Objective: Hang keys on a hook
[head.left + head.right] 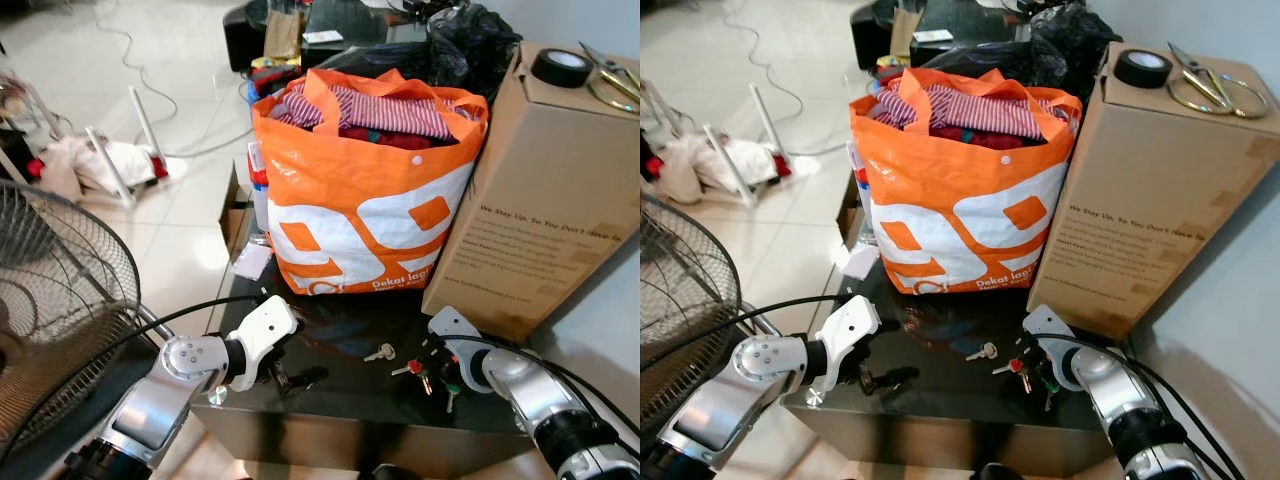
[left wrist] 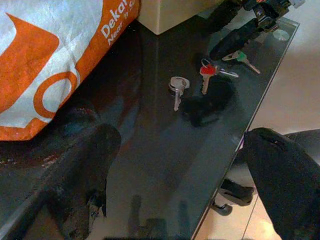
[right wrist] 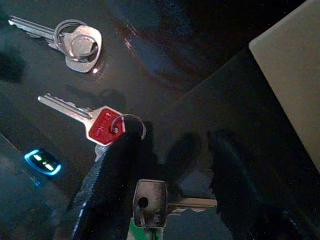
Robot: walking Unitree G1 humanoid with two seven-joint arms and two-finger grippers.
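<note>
Desk is showing as a dark glossy glass top, reflecting everything sitting on it. Orange bag, stuffed with clothes, is standing at the desk's 12 o'clock; tall box is sitting just beside it at 2 o'clock, carrying a tape roll and scissors. Black sack is lying behind the bag.

Keys are lying flat on the desk near its front edge, at 5 o'clock from the bag: red key on a ring, green key and plain key bunched with it. Silver key is lying apart, at 9 o'clock from the bunch.

Right gripper is sitting low over the bunch, fingers spread, straddling the plain key, one finger touching the red key's ring, nothing pinched.

Left gripper is hovering over the desk's front-left corner, at 9 o'clock from the keys, fingers spread wide, holding nothing.

Room: pale tiled floor, fan grille at 9 o'clock, white rack and a cable lying on the floor at 11 o'clock.
</note>
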